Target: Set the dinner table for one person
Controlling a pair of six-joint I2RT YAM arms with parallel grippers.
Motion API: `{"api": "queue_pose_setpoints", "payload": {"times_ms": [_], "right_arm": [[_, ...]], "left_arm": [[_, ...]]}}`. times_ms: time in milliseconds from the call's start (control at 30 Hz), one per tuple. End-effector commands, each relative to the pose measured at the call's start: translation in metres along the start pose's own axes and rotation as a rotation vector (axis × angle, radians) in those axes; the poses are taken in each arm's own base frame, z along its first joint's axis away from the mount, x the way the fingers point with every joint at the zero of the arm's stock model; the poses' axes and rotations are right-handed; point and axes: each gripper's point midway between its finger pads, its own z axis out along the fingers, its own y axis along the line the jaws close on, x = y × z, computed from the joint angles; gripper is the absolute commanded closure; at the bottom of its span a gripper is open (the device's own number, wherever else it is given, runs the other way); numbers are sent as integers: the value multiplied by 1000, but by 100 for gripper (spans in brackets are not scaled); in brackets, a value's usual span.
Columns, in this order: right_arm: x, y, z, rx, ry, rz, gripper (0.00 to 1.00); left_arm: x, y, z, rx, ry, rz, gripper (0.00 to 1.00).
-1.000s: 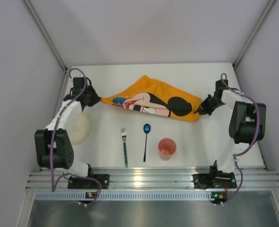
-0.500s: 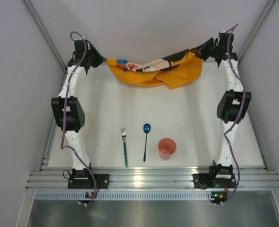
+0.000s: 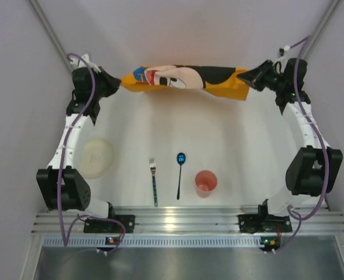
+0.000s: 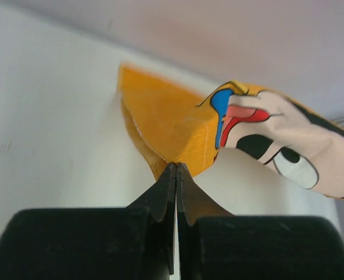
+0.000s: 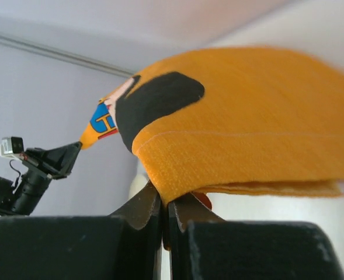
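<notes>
Now the left gripper and right gripper are pinching the orange cartoon-mouse cloth placemat aloft, probably needing spreading flat onto the plain white rectangular tabletop.

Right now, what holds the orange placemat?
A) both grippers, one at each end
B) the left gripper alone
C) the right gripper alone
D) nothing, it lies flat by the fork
A: the left gripper and the right gripper are each shut on one end of the orange placemat, stretched between them.
</notes>
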Motion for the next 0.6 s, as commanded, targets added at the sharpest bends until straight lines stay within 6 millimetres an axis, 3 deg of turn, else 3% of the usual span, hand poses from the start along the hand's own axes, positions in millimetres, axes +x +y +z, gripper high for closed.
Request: {"api": "queue_pose_setpoints", "payload": {"times_ms": [0, 33, 67, 133, 167, 267, 367, 400, 500, 533, 567], "right_arm": [[87, -127, 7, 240, 158, 163, 100], [101, -142, 4, 263, 176, 191, 100], [130, -170, -1, 319, 224, 257, 100], [158, -190, -8, 356, 275, 310, 100], [184, -209, -18, 416, 331, 380, 100], [225, -226, -40, 507, 455, 464, 100], [253, -228, -63, 559, 581, 511, 99], [259, -230, -70, 577, 615, 499, 91], [272, -230, -90, 637, 681, 501, 82], [274, -229, -96, 658, 693, 504, 65], [269, -225, -98, 658, 684, 470, 58]], "left_arm": [[111, 75, 12, -159, 222, -57, 100], [131, 85, 7, -184, 272, -71, 100], [160, 100, 0, -223, 344, -93, 100], [194, 115, -15, -289, 464, -126, 100], [207, 118, -22, -294, 506, -145, 100], [217, 122, -42, -311, 535, -169, 100], [217, 120, -58, -332, 550, -172, 100], [218, 121, -61, -342, 558, -173, 100], [226, 119, -73, -363, 616, -206, 100], [227, 117, -76, -359, 626, -216, 100], [230, 116, -79, -362, 640, -225, 100]]}}
